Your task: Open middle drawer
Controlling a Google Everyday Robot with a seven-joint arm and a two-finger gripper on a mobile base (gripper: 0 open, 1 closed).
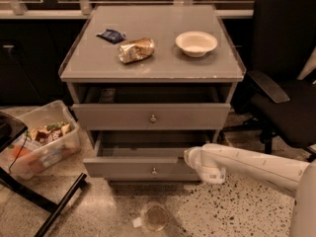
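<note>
1. Dim, warm, brownish light falls from above; the bench (89, 58) top is the brightest surface, with a dull sheen.
2. Deep shadow fills the pulled-out middle drawer (128, 169) and the background.
3. The pale gripper (192, 158), at that drawer's right end, catches light.

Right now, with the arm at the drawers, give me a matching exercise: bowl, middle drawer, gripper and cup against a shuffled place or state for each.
1. bowl
2. middle drawer
3. gripper
4. cup

A. pulled partly out
B. on the floor
C. on the cabinet top, right side in view
D. at the right end of the middle drawer's front

Pairs: 1-C, 2-A, 3-D, 4-B.
</note>
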